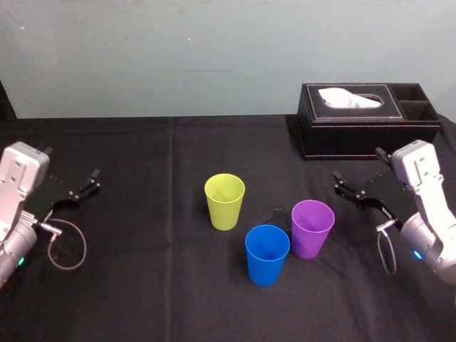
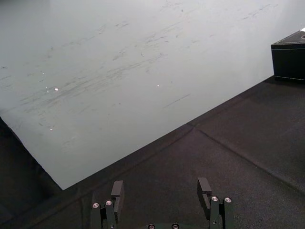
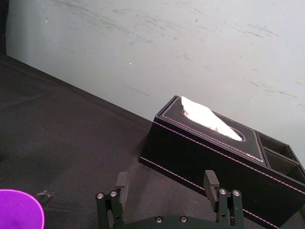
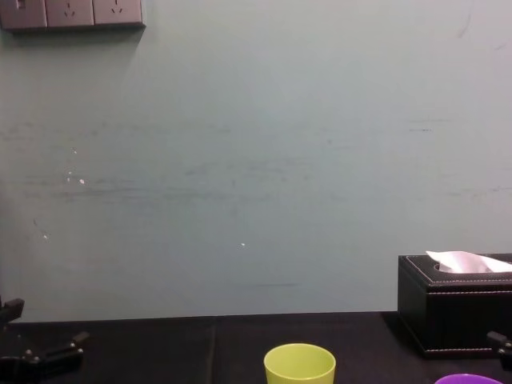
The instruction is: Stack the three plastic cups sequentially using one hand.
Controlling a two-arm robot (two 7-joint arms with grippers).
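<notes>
Three cups stand upright and apart on the black tablecloth: a yellow-green cup (image 1: 225, 201) (image 4: 300, 364) at centre, a blue cup (image 1: 267, 254) nearest me, and a purple cup (image 1: 312, 228) (image 3: 19, 208) (image 4: 468, 379) just to the blue one's right. My right gripper (image 1: 358, 177) (image 3: 166, 182) hovers open and empty a little to the right of the purple cup, in front of the tissue box. At the table's left side my left gripper (image 1: 72, 181) (image 2: 160, 189) is open with nothing in it, far from the cups.
A black tissue box (image 1: 367, 119) (image 3: 214, 152) (image 4: 452, 308) with side compartments stands at the back right, against the pale wall. A cable loop (image 1: 68, 244) hangs from the left wrist. Bare cloth lies left of and in front of the cups.
</notes>
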